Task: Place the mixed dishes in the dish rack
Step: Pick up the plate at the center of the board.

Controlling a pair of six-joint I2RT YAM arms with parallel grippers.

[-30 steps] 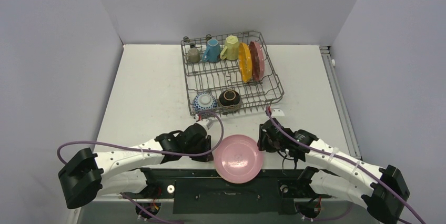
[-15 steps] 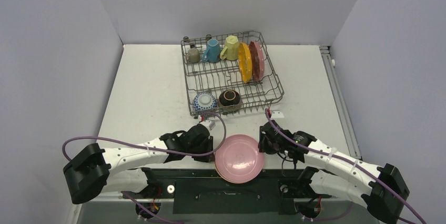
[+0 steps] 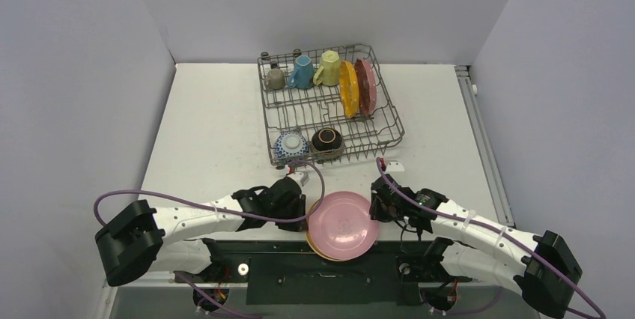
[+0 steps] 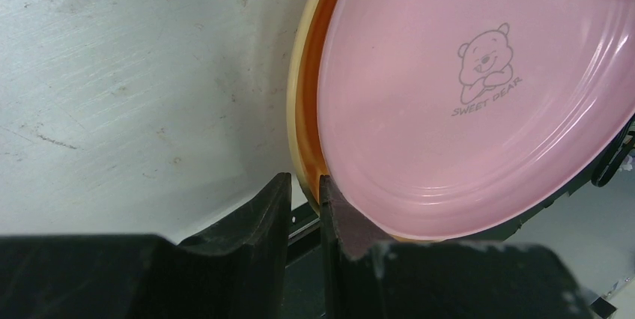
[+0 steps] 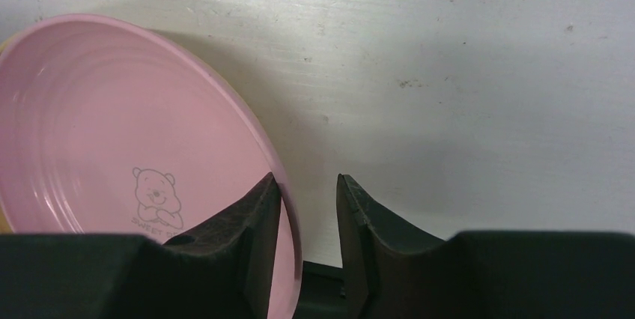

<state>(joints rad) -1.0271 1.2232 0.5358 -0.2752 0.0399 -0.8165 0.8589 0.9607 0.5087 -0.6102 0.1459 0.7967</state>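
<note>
A pink plate (image 3: 342, 223) with a bear print lies on a tan plate (image 3: 310, 241) at the table's front edge, between my grippers. My left gripper (image 3: 301, 210) is at their left side. In the left wrist view its jaws (image 4: 305, 180) are nearly together on the tan plate's rim (image 4: 298, 117), beside the pink plate (image 4: 464, 109). My right gripper (image 3: 377, 207) is open. In the right wrist view (image 5: 305, 178) it straddles the pink plate's right rim (image 5: 97, 124). The dish rack (image 3: 299, 113) stands behind.
The rack holds a grey-olive mug (image 3: 275, 77), blue mug (image 3: 302, 72), yellow mug (image 3: 329, 68), upright orange plate (image 3: 348, 88) and dark red plate (image 3: 365, 85), a blue-white bowl (image 3: 290, 143) and a dark brown bowl (image 3: 327, 139). The white piece nearby is part of my right gripper.
My left gripper has moved right up to the plates' left rim. The pink plate has shifted slightly right, and the tan plate now shows more under its lower left edge.
</note>
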